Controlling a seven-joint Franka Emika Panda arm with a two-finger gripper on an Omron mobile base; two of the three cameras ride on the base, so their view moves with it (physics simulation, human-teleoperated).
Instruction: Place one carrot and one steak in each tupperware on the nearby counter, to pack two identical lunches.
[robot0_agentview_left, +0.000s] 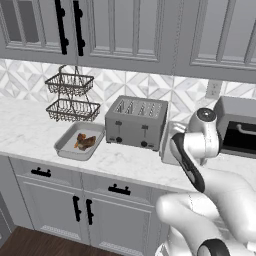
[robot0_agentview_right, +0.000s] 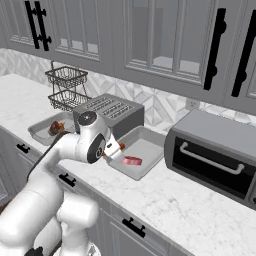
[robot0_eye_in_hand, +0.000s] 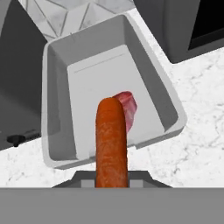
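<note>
White marble counter (robot0_agentview_right: 200, 200) under grey cabinets. Gripper (robot0_eye_in_hand: 112, 186) clamped on carrot (robot0_eye_in_hand: 112, 140), long axis pointing straight out from fingers toward right tupperware (robot0_eye_in_hand: 168, 94). Carrot tip over near rim, pink steak (robot0_eye_in_hand: 127, 105) just beyond on tray floor. Judgement: release point lies forward and down. Left tupperware (robot0_agentview_left: 67, 145) holds dark steak (robot0_agentview_left: 86, 142).

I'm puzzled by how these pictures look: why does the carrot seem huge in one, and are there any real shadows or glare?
Hand view: the carrot sits right at the lens, so it dwarfs the steak and tupperware; edges look soft. Right base view: flat, even light, faint shading beside the toaster, no glare. Left base view: likewise even, slightly blurry.
</note>
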